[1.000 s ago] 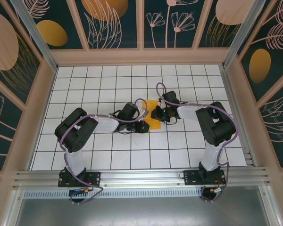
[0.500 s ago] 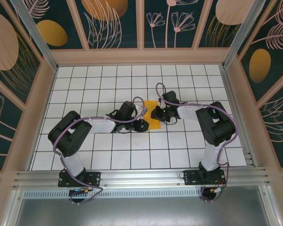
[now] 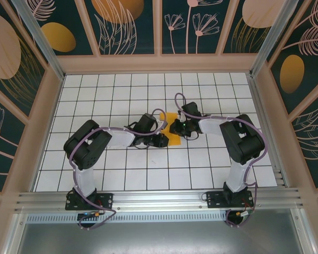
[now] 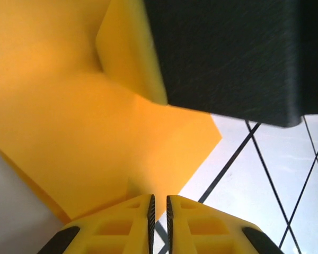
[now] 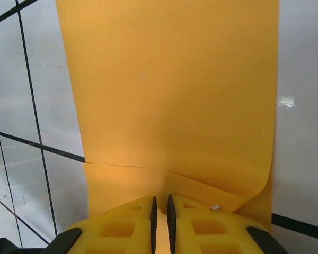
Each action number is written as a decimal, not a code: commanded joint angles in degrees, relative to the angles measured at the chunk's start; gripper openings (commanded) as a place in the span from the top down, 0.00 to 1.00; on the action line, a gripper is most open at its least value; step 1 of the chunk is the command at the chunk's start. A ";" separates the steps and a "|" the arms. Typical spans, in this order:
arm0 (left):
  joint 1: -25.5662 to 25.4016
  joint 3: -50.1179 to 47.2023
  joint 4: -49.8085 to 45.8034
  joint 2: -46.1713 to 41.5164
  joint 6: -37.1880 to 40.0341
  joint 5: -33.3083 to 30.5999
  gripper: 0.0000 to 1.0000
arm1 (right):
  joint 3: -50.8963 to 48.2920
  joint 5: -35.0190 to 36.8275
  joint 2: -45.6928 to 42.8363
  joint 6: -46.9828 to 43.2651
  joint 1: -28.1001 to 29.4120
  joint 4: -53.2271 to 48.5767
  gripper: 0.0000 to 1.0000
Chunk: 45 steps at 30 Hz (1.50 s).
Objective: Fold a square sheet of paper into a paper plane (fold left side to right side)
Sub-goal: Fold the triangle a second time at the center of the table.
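Note:
The square sheet of paper, bright orange, lies folded into a narrow strip on the tiled floor between both grippers. My left gripper stands at its left edge. In the left wrist view its fingers are shut, tips over the paper's near corner, with floor showing in the slit. My right gripper sits over the strip from the right. In the right wrist view it is shut where a raised flap of the paper curls up into its fingertips. A paper plane is out of view.
The floor is white tile with black grid lines, boxed in by pink-framed patterned walls. The right gripper's dark body hangs close over the paper in the left wrist view. A metal rail runs along the near edge.
The left arm's elbow swung out to the left and came back. Both grippers stayed at the paper, the left one edging slightly right.

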 commanded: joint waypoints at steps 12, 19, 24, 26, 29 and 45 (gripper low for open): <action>0.46 -4.97 0.46 1.10 -0.37 -1.22 0.96 | -2.04 -1.34 -8.13 0.13 2.82 -1.27 0.91; 0.42 -4.72 0.35 1.26 -0.18 -1.34 0.97 | -1.96 -0.68 -5.17 1.83 5.19 0.52 0.91; 0.46 -4.64 0.31 1.53 -0.71 -1.11 0.98 | -0.72 0.80 -2.52 0.80 5.29 -0.29 0.91; 0.43 -4.72 0.30 1.62 -0.97 -1.27 0.98 | -0.04 2.34 -1.67 0.02 5.20 -1.18 0.91; 0.48 -4.76 0.15 1.88 -1.44 -1.43 0.99 | 0.06 3.25 -0.90 -0.54 4.69 -1.31 0.91; 0.42 -5.30 0.68 3.05 -2.12 -0.85 1.00 | -0.36 2.34 -0.09 -2.29 -0.01 -0.09 0.90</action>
